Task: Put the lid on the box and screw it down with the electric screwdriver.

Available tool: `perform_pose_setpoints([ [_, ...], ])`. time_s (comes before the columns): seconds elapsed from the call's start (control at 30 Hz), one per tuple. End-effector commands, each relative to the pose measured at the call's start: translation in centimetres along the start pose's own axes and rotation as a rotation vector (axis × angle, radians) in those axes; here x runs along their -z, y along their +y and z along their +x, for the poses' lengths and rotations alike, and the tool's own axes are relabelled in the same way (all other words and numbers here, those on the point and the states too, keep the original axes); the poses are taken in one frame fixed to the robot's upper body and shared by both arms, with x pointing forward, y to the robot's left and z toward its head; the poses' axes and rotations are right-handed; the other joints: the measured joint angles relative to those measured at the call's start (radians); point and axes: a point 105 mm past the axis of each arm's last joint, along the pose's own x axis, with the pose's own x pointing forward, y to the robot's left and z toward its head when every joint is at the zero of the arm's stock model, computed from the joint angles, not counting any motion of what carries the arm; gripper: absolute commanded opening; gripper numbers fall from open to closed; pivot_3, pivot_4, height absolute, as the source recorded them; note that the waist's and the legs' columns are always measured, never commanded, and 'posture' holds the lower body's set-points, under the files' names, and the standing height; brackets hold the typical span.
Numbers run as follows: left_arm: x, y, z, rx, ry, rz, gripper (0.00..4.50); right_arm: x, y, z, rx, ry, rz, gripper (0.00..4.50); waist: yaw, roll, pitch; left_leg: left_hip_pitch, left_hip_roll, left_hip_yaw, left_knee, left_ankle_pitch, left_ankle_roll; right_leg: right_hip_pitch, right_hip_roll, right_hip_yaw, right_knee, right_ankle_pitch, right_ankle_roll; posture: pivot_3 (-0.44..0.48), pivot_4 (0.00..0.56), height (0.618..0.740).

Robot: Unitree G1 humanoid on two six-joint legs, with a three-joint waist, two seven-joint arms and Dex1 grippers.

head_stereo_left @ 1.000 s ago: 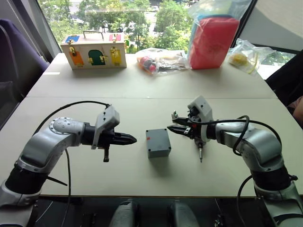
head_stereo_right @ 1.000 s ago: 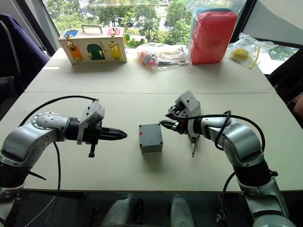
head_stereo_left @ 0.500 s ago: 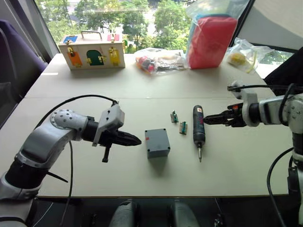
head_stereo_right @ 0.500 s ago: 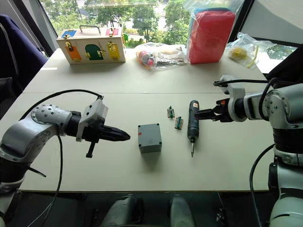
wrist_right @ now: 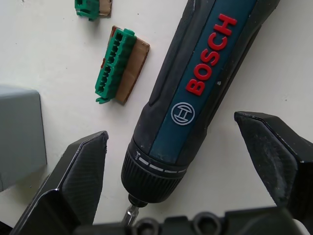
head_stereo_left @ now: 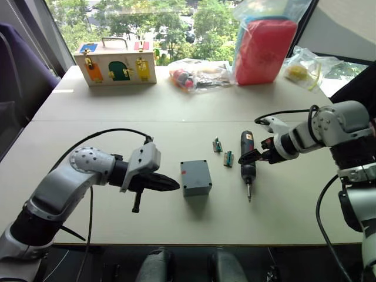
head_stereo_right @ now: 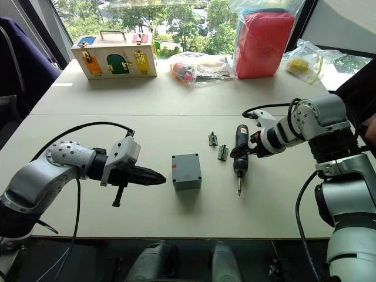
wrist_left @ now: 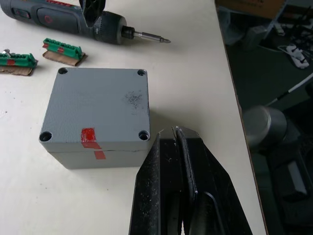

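two black fingers of the right gripper (wrist_right: 181, 161) spread wide astride the dark cylindrical electric screwdriver (head_stereo_left: 247, 160), lying beside the grey plastic box (head_stereo_left: 195, 177); rigid, smooth-looking, best gripped mid-barrel.

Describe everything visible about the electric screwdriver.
The electric screwdriver is a dark blue-grey pen-shaped tool with red BOSCH lettering, a ribbed black collar and a thin metal bit. It lies flat on the table, bit toward the near edge, beside a green connector. The open right gripper straddles it without touching.
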Motion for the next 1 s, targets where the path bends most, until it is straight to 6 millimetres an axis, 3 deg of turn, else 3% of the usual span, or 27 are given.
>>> perform_pose_setpoints([
  [0.03,-0.9,-0.1,-0.1,-0.023,-0.029,0.031,0.00,0.4,0.6,0.5,0.022,0.038,-0.054,4.46,0.000,0.000,0.000,0.000,0.000,0.000,0.000,0.000,0.000,0.000,0.000,0.000,0.000,0.000,0.000,0.000,0.150,0.740],
  [0.1,-0.9,-0.1,0.1,-0.031,-0.035,0.029,0.00,1.3,0.5,1.1,0.041,0.081,-0.088,4.46,0.000,0.000,0.000,0.000,0.000,0.000,0.000,0.000,0.000,0.000,0.000,0.000,0.000,0.000,0.000,0.000,0.150,0.740],
  [0.23,-0.9,0.1,0.3,-0.053,-0.049,0.024,0.00,2.8,-0.9,1.5,0.099,0.137,-0.090,3.28,0.002,-0.001,0.000,0.000,0.000,-0.001,0.000,0.000,0.000,0.000,0.001,0.000,0.000,0.000,0.000,0.000,0.150,0.740],
  [0.37,-0.5,0.1,0.3,-0.066,-0.050,0.006,0.00,2.7,-2.2,1.1,0.141,0.117,-0.038,1.94,0.003,-0.001,-0.001,0.001,0.000,-0.001,0.000,0.000,0.000,0.001,0.000,-0.001,0.000,0.000,0.000,0.000,0.150,0.740],
  [0.4,-0.4,0.2,0.3,-0.071,-0.051,0.004,0.00,2.5,-2.7,0.8,0.154,0.101,-0.014,1.90,0.004,-0.001,-0.001,0.001,0.000,-0.001,0.000,0.000,0.000,0.001,0.000,-0.001,0.000,0.000,0.000,0.000,0.150,0.740],
  [0.5,-0.5,0.6,0.1,-0.088,-0.055,0.001,0.00,0.6,-3.9,-0.5,0.202,-0.006,0.054,1.86,0.005,-0.002,-0.001,0.001,0.000,-0.001,0.001,0.000,0.000,0.002,0.000,-0.001,0.000,0.000,0.000,0.000,0.150,0.740],
  [0.67,-0.3,1.3,-0.5,-0.108,-0.050,-0.005,0.00,-5.1,-4.7,-5.1,0.244,-0.340,0.180,1.86,0.003,0.000,0.000,0.000,-0.002,-0.001,0.001,0.000,0.000,0.001,-0.001,-0.001,0.000,0.000,0.000,0.000,0.150,0.740],
  [0.8,-0.7,2.0,-1.0,-0.110,-0.051,-0.009,0.00,-7.9,-3.7,-7.9,0.227,-0.601,0.263,1.86,-0.003,0.000,0.000,-0.002,0.000,0.000,-0.003,0.005,-0.009,-0.004,0.001,0.000,0.000,0.000,0.000,0.000,0.150,0.740],
  [0.87,-1.0,2.3,-1.0,-0.101,-0.059,-0.015,0.00,-10.0,-2.5,-9.4,0.178,-0.853,0.298,1.86,-0.006,0.000,0.000,-0.002,0.002,0.000,-0.004,0.006,-0.010,-0.004,0.003,0.000,0.000,0.000,0.000,0.000,0.150,0.740],
  [0.93,-1.2,2.5,-0.9,-0.084,-0.066,-0.025,0.00,-11.3,0.0,-11.5,0.138,-1.144,0.180,1.86,-0.005,0.000,0.000,-0.001,0.003,0.001,-0.004,0.006,-0.010,-0.004,0.005,0.000,0.002,0.000,0.000,0.000,0.150,0.740],
  [1.0,-1.3,2.7,-0.8,-0.064,-0.071,-0.038,0.00,-11.2,4.4,-13.9,-0.124,-1.398,0.086,1.86,-0.001,0.001,0.000,-0.002,0.003,0.000,-0.004,0.005,-0.008,-0.004,0.005,0.000,0.003,0.000,0.000,0.000,0.150,0.740],
])
